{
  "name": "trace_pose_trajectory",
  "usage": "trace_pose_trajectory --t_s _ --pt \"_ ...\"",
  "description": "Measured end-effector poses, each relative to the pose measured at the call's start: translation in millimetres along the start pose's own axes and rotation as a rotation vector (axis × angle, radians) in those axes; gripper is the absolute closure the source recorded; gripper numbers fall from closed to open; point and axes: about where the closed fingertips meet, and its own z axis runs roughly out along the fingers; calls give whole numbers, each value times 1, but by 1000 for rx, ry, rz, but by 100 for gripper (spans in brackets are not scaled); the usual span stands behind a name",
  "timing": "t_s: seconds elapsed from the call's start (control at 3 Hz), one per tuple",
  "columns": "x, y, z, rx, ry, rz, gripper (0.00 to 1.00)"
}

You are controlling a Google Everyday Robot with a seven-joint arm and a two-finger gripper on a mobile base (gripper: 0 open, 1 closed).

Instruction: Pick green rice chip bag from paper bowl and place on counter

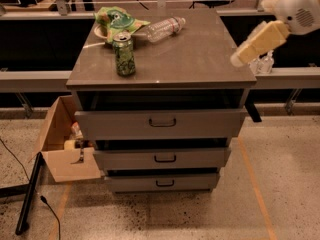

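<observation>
"At the far left corner of the counter, what does the camera view show?" — Operator

"The green rice chip bag lies crumpled in the paper bowl and covers most of it. Only the bowl's near left rim shows. A green soda can stands upright just on the near side of the bowl. A clear water bottle lies on its side close to the right of the bag; contact cannot be confirmed." — Technician

"Where is the gripper, and what is its state?" — Operator

"The gripper hangs at the right edge of the counter, above its surface and well apart from the bag. No object is seen in it. Whether it is open or closed cannot be determined." — Technician

"Which step applies, and how is it done well?" — Operator

"Judged step: approach; the pick has not begun. Route the gripper over the bare middle of the counter toward the far left. Descend on the bag from above, because the can blocks the near side and the bottle crowds the right. Pinch a raised fold of foil near the bag's middle, not the bowl rim, so the light bowl is likely to stay put. Lift straight up until the bag is free of the bowl, then set it on the bare surface to the right." — Technician
</observation>
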Motion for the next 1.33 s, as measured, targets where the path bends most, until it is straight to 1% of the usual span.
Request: trace_pose_trajectory --t_s 0.33,0.67,1.0,1.33 --pt "-39 -44 75 22 -145 108 0" --pt "-39 -44 74 21 -145 108 0" --pt "-53 -39 94 20 -198 138 0" --pt "-85 -36 140 -11 -296 148 0"
